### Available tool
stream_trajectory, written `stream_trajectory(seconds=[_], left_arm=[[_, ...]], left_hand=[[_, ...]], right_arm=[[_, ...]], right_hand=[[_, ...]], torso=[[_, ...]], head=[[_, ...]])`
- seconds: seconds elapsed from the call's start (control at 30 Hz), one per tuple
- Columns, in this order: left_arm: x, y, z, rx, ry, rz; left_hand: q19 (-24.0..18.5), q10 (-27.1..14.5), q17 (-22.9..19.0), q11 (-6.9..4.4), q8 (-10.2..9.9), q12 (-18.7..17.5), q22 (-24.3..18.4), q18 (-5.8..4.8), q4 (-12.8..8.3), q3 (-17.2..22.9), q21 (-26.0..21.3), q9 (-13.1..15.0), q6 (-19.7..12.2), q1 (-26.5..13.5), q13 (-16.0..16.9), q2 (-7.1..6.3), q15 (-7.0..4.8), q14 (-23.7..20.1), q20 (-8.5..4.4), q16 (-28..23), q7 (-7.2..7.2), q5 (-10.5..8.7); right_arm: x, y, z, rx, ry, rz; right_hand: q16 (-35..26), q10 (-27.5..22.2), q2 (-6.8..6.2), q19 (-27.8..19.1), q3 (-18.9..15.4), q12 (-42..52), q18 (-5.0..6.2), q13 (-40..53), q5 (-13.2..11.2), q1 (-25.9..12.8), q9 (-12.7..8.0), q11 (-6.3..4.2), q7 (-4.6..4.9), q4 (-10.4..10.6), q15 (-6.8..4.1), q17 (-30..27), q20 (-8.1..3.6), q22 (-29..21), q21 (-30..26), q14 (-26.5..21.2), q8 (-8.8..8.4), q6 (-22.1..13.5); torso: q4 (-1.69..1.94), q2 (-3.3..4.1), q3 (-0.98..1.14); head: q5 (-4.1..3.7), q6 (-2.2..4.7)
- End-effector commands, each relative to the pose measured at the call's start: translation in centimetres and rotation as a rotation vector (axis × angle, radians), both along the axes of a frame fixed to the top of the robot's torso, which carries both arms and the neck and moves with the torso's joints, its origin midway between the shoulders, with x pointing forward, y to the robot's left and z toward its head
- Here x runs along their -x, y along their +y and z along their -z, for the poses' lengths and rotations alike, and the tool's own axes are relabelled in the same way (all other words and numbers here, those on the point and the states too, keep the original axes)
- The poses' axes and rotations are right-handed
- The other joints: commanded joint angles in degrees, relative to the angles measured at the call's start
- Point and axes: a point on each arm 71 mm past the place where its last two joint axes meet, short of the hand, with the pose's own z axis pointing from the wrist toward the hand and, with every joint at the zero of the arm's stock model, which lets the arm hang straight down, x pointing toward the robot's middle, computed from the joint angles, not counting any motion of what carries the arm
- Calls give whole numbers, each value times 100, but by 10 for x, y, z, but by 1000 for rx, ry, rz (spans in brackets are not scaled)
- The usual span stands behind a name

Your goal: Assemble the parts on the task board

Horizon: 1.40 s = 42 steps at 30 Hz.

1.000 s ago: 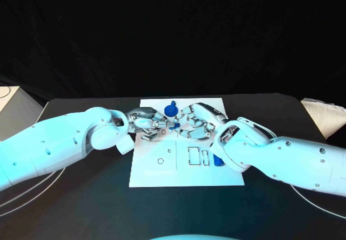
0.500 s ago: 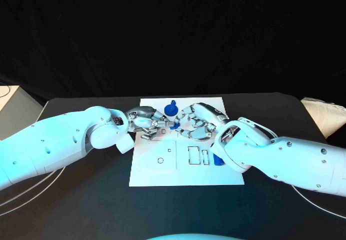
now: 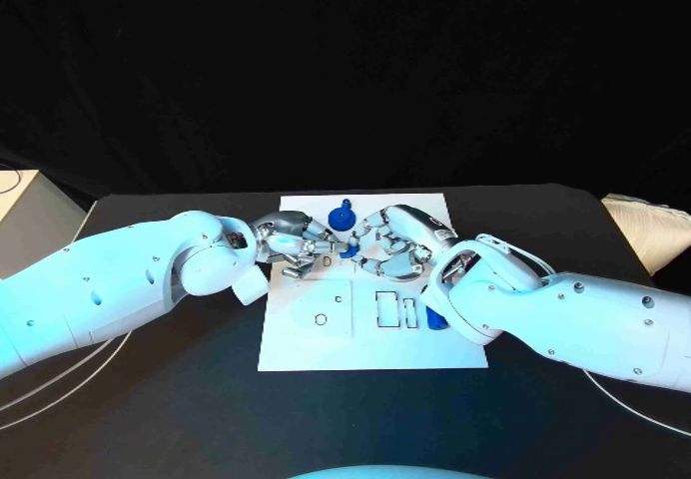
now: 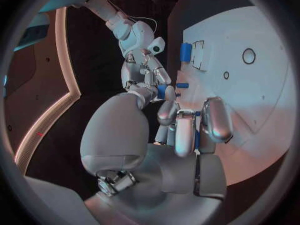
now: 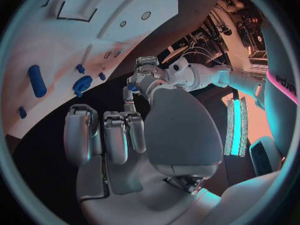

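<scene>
Both silver hands meet over the far half of the flat white task board (image 3: 310, 344). Left hand (image 3: 296, 246) and right hand (image 3: 388, 244) face each other, fingertips almost touching, with a small blue part (image 3: 350, 249) between them. It sits at the tips of both; which hand actually grips it I cannot tell. A round blue knobbed part (image 3: 342, 217) stands on the board just beyond the fingertips. A blue oblong part (image 3: 433, 319) lies by the right forearm, beside rectangular slots (image 3: 386, 309).
</scene>
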Motion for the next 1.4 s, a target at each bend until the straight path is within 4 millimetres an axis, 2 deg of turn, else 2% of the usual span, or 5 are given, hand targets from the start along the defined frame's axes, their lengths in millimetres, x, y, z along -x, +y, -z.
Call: stream_trajectory(seconds=[0.03, 0.5, 0.73, 0.93, 1.4], left_arm=[[0, -3, -1, 14, 2, 3], [-1, -3, -1, 16, -2, -8], [-2, -3, -1, 23, -7, -20], [-3, -4, 0, 32, -6, -24], [-4, -3, 1, 59, 7, -56]], left_hand=[[-27, -28, 1046, 5, 0, -19, 7, 19, -7, 25, -15, -6, 1, 72, -4, 5, 14, 413, 0, -27, -7, 21], [-20, -18, 1057, 1, 16, -10, 20, 17, -19, 35, -10, -11, 3, 148, 4, 14, 11, 418, -3, -20, -11, 24], [3, 8, 1078, 5, 105, -17, 62, 9, -312, 492, 11, 12, -78, 595, -8, 155, 7, 427, -11, -6, 9, 55], [23, 36, 1103, 26, 182, -9, 104, 2, -487, 837, 35, 41, -100, 640, -4, 107, 27, 437, 9, 11, 35, 56], [61, 101, 1160, 10, 251, 26, 177, -11, -635, 1095, 77, 48, -49, 570, 35, 10, 21, 460, 11, 48, 18, 87]], right_arm=[[1, 2, 0, 3, -7, -8], [1, 3, 1, 6, -5, -5], [1, 4, 1, 6, -4, -7], [1, 5, 1, 4, -5, -9], [-1, 9, 6, 13, 4, -4]], right_hand=[[23, 385, -3, 298, -11, 25, -44, 1295, 17, -58, 10, -28, 6, -38, -48, 1509, -21, 538, 10, 607, 12, 46], [23, 386, -9, 299, -15, 26, -45, 1296, 22, -78, 12, -28, 8, -35, -46, 1509, -21, 541, 12, 607, 17, 38], [23, 387, -14, 300, -18, 27, -45, 1297, 24, -91, 14, -27, 8, -32, -45, 1509, -21, 541, 12, 607, 20, 36], [23, 387, -14, 300, -18, 27, -45, 1297, 24, -91, 14, -27, 8, -32, -45, 1509, -21, 541, 12, 607, 20, 36], [23, 374, -25, 296, -24, 13, -42, 1284, 31, -121, 16, -26, 11, -25, -41, 1509, -19, 528, -3, 607, 25, 22]], torso=[[1, -3, 0], [1, -2, -3], [0, -2, -2], [1, -1, -2], [1, -3, -4]], head=[[-3, 3], [6, -8], [11, -12], [4, -18], [5, -35]])
